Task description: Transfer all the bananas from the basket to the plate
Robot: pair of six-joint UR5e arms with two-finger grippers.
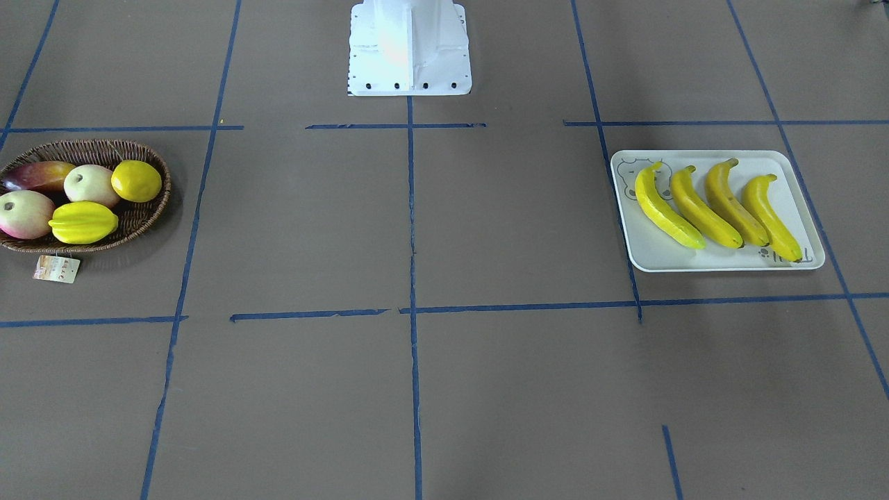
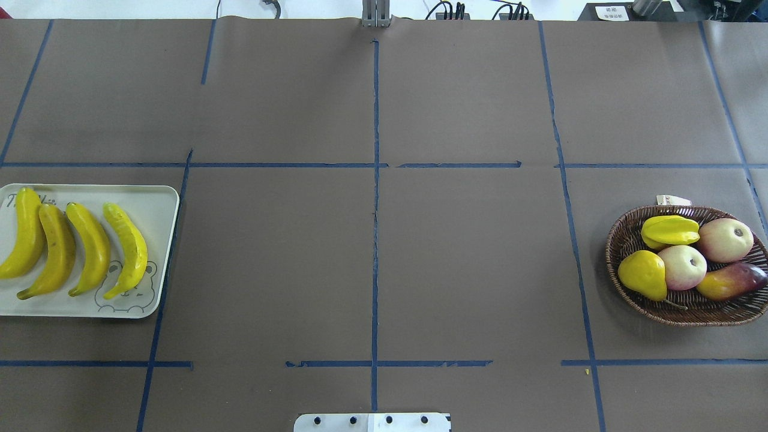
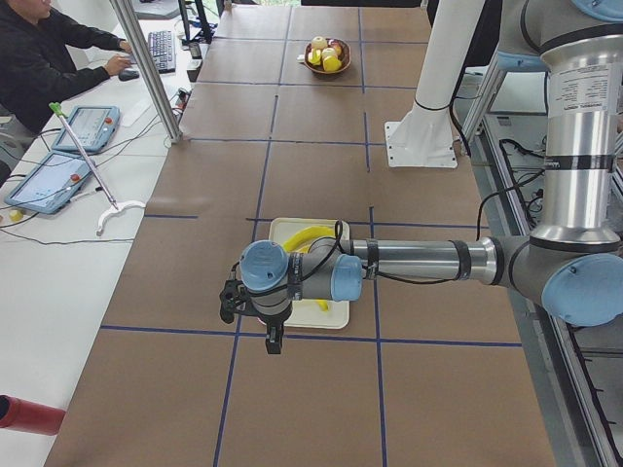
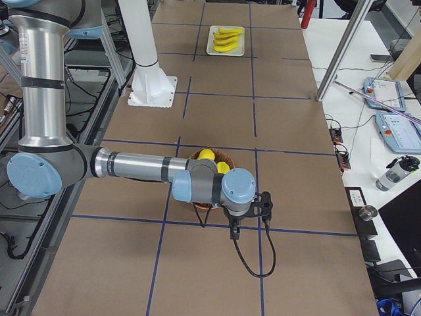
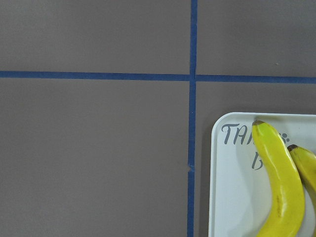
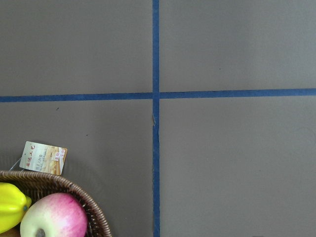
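4 bananas (image 1: 701, 210) are lying side by side on the plate (image 1: 660, 255), well apart from the basket (image 1: 142, 221); the left gripper (image 3: 274, 341) and right gripper (image 4: 235, 232) are hanging above the table, seemingly empty, and I cannot tell how their jaws stand

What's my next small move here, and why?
Probably none: I'd stop here. All four bananas lie side by side on the plate, and the basket holds only other fruit, so nothing seems left to transfer.
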